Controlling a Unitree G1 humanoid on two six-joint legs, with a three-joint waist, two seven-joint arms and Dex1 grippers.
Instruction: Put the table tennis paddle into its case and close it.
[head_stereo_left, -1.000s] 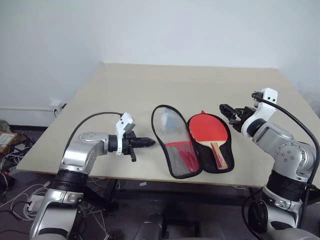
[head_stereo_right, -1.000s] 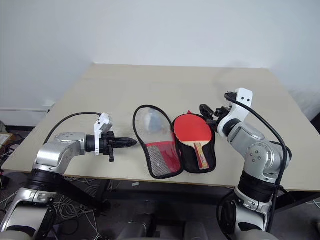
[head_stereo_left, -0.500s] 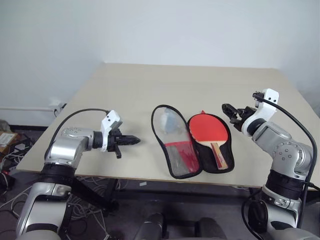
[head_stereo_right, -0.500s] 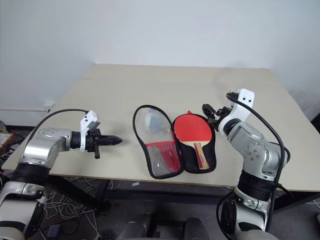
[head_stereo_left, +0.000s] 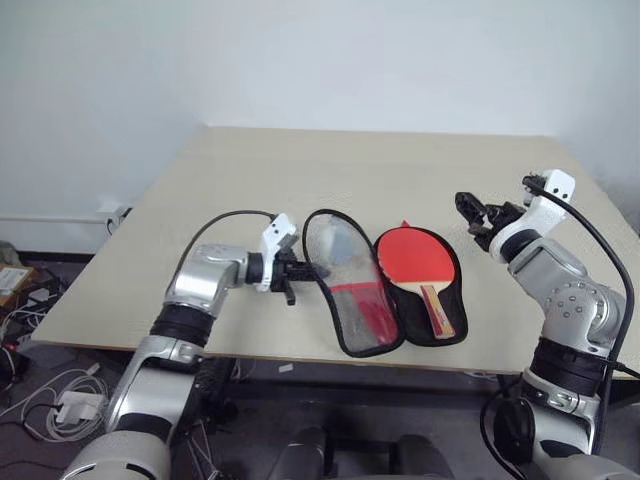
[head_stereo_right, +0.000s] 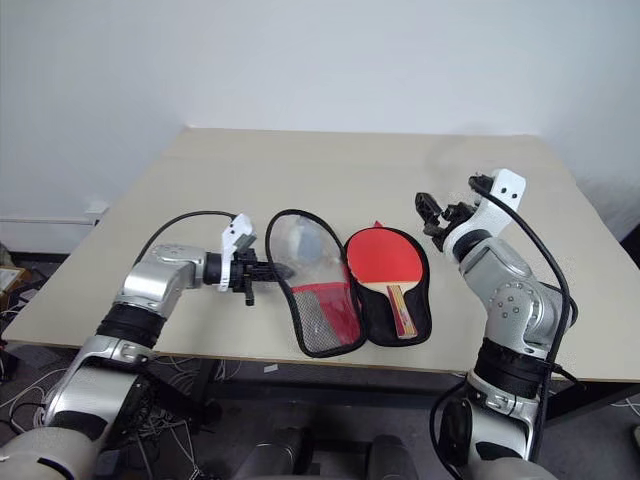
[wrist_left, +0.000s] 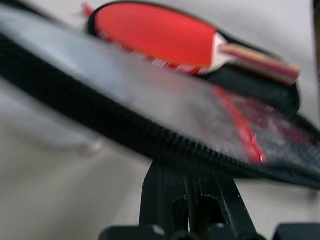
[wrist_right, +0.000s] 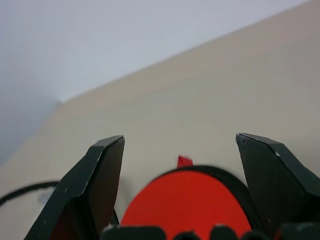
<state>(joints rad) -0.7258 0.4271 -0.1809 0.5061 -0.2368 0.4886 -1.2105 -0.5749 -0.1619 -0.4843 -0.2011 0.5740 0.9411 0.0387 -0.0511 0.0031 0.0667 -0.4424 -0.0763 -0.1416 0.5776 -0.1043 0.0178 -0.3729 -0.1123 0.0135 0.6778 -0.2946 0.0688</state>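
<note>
White walls back a beige tabletop on which the black-edged, paddle-shaped soft zip case lies opened flat near the front edge, its clear-windowed red flap on the left and its black half on the right. On that black half rests the table tennis paddle, round red rubber face toward the far side and light wooden handle toward the front edge. At the flap's left rim the left end effector has its black fingers pressed together, though whether they pinch the zip edge is unclear, while the right end effector hovers with fingers spread wide and empty just right of the paddle's blade.
</note>
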